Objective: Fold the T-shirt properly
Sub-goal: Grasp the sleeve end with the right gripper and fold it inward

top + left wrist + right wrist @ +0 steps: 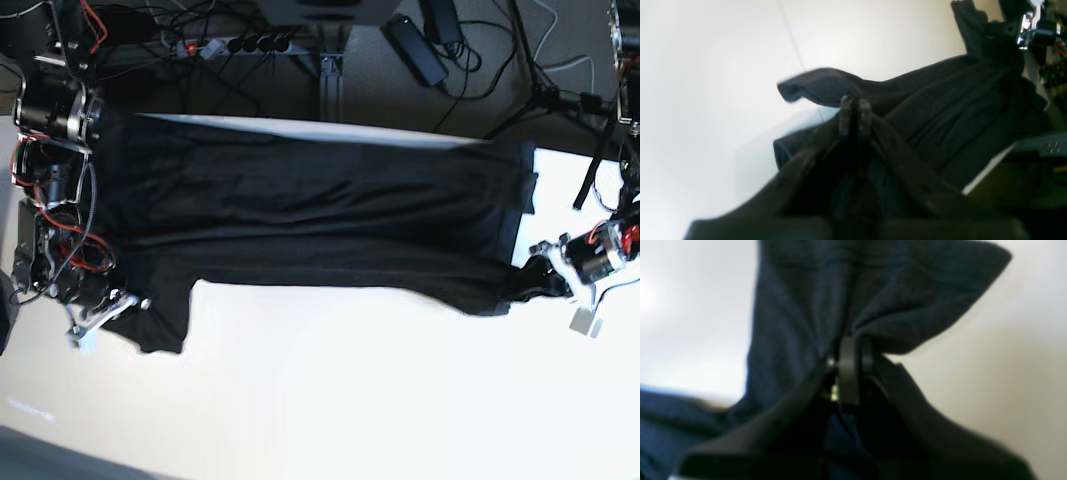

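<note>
Left claw [855, 115] and right claw [853, 365] each clamp the T-shirt [300, 215] — stretched taut for folding toward 12 o'clock.

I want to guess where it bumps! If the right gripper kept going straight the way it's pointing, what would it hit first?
The right gripper is already shut on the T-shirt, so it would push into that bunched cloth first. What lies beyond is hidden.

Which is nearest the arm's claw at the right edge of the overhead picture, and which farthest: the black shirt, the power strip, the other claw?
From the left gripper:
1. T-shirt: pinched in its jaws, at the shirt's right end.
2. Power strip: top, behind the table.
3. Right gripper: far left, clamping the shirt's other end.
</note>
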Tool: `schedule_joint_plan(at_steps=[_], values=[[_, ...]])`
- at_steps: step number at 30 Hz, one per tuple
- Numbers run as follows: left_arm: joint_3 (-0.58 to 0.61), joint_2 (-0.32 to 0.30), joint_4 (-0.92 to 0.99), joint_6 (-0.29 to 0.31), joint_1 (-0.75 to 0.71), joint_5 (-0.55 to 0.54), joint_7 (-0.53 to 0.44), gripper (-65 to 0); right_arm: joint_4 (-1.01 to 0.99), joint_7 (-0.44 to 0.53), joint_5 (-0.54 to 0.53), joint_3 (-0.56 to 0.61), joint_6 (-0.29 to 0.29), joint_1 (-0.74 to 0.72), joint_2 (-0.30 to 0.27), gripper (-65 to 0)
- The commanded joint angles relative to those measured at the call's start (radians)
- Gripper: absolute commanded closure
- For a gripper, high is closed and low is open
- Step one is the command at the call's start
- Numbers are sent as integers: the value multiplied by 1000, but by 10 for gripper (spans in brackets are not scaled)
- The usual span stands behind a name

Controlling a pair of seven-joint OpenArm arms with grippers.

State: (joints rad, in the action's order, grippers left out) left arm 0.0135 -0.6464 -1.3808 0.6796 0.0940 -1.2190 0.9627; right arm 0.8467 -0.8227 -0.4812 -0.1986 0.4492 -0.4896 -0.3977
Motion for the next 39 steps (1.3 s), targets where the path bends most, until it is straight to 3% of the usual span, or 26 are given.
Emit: schedule_joint_plan(at_steps=[1,7,14,26,32,39], values=[[-9,-25,-19,19,14,-30,2,0,64,-4,-15,-5,37,7,-37,0],[-10,-66,-21,19,-25,-86,32,0,340,-5,-58,-9,37,196,-106,0],[-10,-80,-21,19,-87,-86,39,0,536,-25,-116,-111,38,354,-170,0],[-60,-80,-21,19,-114,-128,92,0,780,-69,-221,-342,53,606,-178,0],[-60,-79,-21,19,-150,-131,92,0,827,-85,-237,-397,53,683,-178,0],[-60,-79,-21,19,-150,-131,93,-243,827,-121,-242,-397,52,735,-154,0]])
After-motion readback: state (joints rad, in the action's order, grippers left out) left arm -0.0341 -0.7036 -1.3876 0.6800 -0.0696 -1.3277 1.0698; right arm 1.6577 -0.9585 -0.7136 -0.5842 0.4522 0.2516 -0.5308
